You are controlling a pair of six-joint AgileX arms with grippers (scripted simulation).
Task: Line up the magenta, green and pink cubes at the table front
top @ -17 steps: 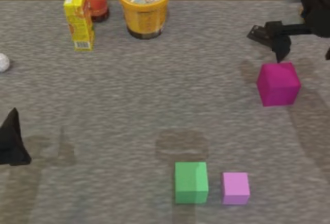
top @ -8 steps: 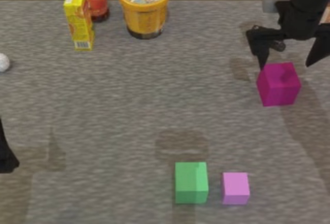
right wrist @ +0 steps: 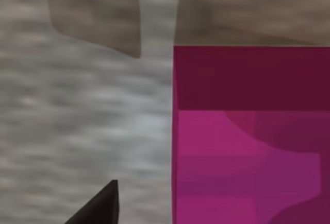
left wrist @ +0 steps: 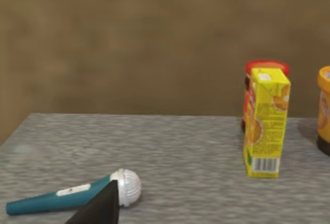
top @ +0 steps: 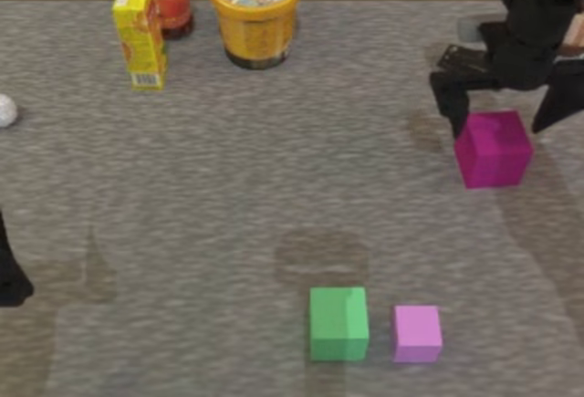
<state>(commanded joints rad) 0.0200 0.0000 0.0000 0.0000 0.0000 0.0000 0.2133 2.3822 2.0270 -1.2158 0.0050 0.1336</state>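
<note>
Right gripper [top: 505, 116] was hanging over the magenta cube [top: 494, 148] at the table's [top: 274, 187] right side, fingers spread wide either side of its back edge and not holding anything. Green cube [top: 338, 323] and pink cube [top: 417, 332] sat just beside each other near the front. Left gripper [top: 9, 274] was parked at the left edge, couldn't tell its fingers

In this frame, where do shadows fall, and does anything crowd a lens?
Top view: the right gripper darkens the table around the magenta cube; a faint round shadow sits behind the green cube. Right wrist view: the magenta cube fills nearly half the picture, its top partly shaded. Left wrist view: evenly lit, soft shadow beside the yellow carton.
</note>
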